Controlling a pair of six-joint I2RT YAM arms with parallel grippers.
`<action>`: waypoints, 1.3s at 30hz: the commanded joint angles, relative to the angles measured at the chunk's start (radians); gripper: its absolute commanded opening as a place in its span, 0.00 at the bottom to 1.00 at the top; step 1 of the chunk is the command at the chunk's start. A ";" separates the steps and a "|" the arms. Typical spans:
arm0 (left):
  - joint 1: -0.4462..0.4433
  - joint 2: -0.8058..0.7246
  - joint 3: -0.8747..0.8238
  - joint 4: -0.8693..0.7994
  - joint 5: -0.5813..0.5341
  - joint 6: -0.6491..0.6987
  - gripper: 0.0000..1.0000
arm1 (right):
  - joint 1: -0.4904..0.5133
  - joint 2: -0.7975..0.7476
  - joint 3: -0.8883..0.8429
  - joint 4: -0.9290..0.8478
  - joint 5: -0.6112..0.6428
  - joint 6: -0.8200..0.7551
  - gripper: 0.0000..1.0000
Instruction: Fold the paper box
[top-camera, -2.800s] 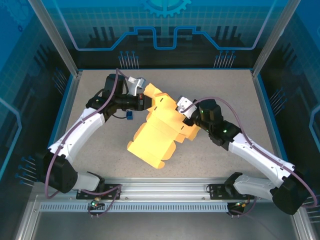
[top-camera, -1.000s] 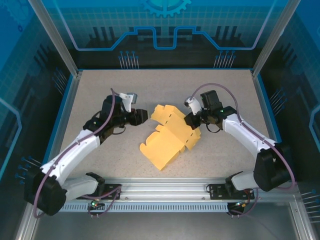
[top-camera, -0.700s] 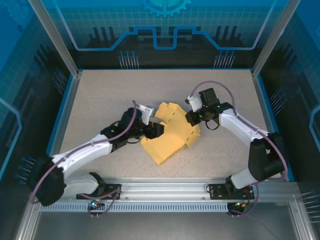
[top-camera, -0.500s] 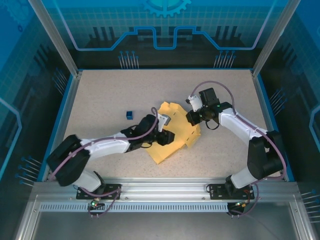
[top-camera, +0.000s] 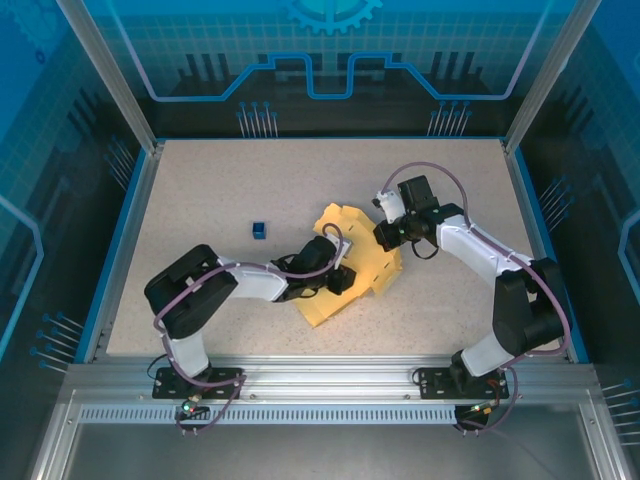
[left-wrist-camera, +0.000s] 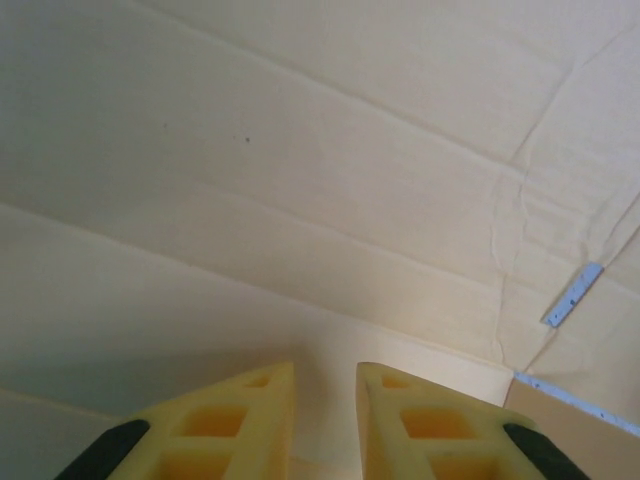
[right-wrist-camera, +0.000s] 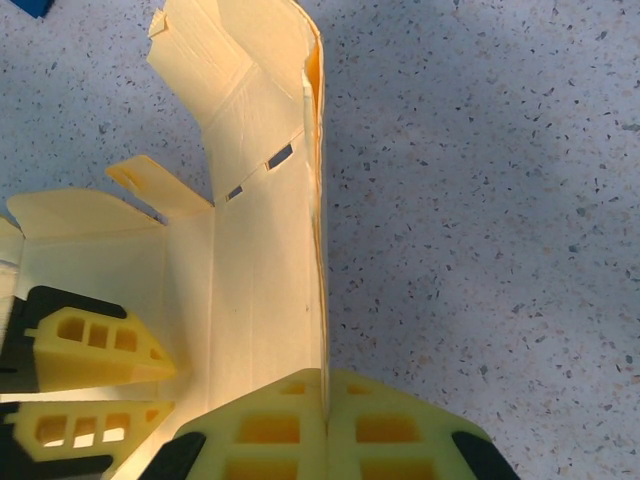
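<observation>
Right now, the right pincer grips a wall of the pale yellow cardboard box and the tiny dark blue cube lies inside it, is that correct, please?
No: the tiny dark blue cube lies on the table, apart from the pale yellow cardboard box, as the top external view shows. The right pincer does grip its wall.
</observation>
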 joint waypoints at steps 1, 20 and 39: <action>-0.009 0.039 0.026 0.041 -0.014 0.032 0.21 | -0.014 0.014 0.027 -0.002 0.002 0.004 0.00; -0.032 0.132 -0.031 0.219 -0.059 0.023 0.13 | 0.099 -0.089 -0.072 0.115 -0.028 0.185 0.00; -0.035 0.125 -0.111 0.354 -0.107 0.028 0.12 | 0.182 -0.123 -0.166 0.196 0.003 0.232 0.00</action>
